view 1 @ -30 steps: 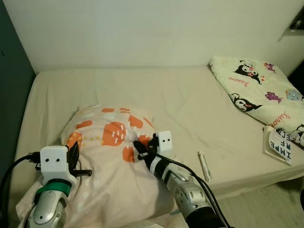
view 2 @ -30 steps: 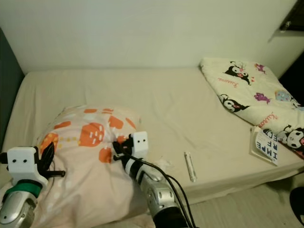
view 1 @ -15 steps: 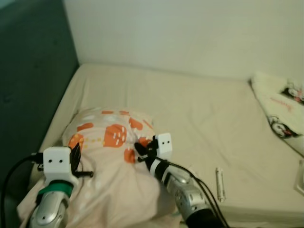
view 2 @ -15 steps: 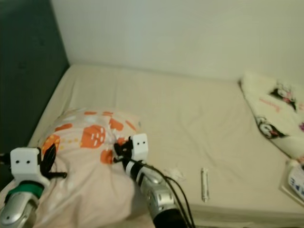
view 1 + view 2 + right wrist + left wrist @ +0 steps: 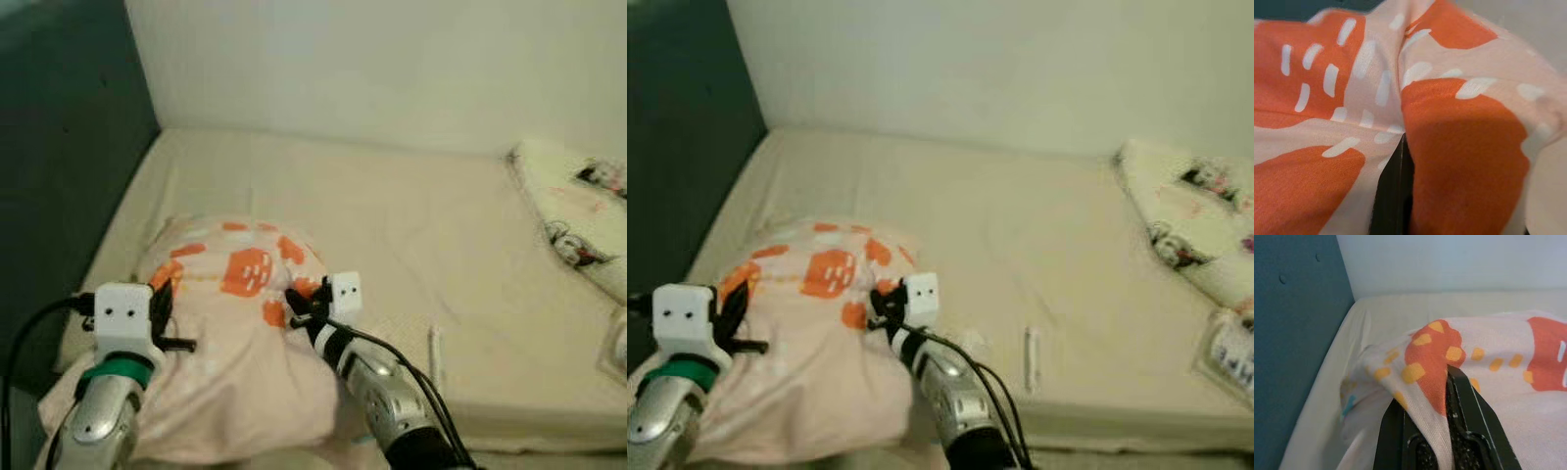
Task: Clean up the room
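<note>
No text could be read at this moment. The booklet [image 5: 1227, 354] at the bed's [image 5: 392, 215] right edge carried dark lettering, but it was too blurred and cut off to make out. The blanket [image 5: 578, 225] showed cartoon prints with small script beside them, also too blurred to read. The pillow [image 5: 235, 294] bore only orange shapes and white dashes, no words.

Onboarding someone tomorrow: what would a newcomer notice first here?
The pink pillow with orange patches at the bed's near left end, pinched by both grippers: left gripper and right gripper, jaws shut on fabric. Next, the cartoon-print blanket at the far right.
</note>
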Robot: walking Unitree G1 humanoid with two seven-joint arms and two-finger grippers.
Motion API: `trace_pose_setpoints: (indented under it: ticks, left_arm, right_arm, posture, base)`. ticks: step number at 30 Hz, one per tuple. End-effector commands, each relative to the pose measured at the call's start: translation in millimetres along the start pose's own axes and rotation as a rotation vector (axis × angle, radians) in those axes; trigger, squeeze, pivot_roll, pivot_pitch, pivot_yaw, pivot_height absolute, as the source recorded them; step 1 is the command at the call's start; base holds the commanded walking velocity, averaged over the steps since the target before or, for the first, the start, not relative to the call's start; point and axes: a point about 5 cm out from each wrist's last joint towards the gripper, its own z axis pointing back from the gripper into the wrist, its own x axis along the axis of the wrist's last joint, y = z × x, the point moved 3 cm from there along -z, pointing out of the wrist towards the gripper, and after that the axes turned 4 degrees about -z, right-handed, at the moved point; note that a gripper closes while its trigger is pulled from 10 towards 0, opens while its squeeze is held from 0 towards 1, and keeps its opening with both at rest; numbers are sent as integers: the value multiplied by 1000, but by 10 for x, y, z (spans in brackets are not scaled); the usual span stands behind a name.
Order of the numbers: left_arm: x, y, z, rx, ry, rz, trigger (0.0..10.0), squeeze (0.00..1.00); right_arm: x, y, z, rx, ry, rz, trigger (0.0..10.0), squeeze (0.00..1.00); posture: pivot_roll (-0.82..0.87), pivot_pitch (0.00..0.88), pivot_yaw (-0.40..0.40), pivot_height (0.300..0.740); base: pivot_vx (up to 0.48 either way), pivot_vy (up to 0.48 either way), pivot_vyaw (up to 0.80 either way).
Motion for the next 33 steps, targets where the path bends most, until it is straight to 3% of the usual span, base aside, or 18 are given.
trace_pose_setpoints:
  ticks: [1,9,16,20,24,33]
  left_arm:
    - [122,18,7,-3,-39,-30,10000,0]
    - [-44,6,-30,5,3,64,10000,0]
    - [-150,-32,-60,-20,25,9,10000,0]
    - [-223,-23,-151,-11,54,44,10000,0]
    - [-192,-130,-257,-64,51,15,10000,0]
    - [-160,-248,-334,-110,43,-1,10000,0]
  right_arm:
    - [81,201,-79,21,-67,-68,10000,0]
    - [72,-8,-37,-81,-86,-125,10000,0]
    - [8,-91,2,-95,-58,-111,10000,0]
    - [-91,-209,69,-165,-40,-127,10000,0]
    - [-150,-261,107,-209,-39,-131,10000,0]
    - [-95,-341,123,-261,-83,-122,10000,0]
  posture:
    - [241,52,-18,740]
    - [188,40,-47,740]
    - [177,42,-72,740]
    - [181,44,-95,740]
    - [191,32,-73,740]
    - [197,20,-6,740]
  base:
    - [0,0,0]
    - [0,300,0]
    - [0,274,0]
    - [0,0,0]
    - [0,0,0]
    - [0,0,0]
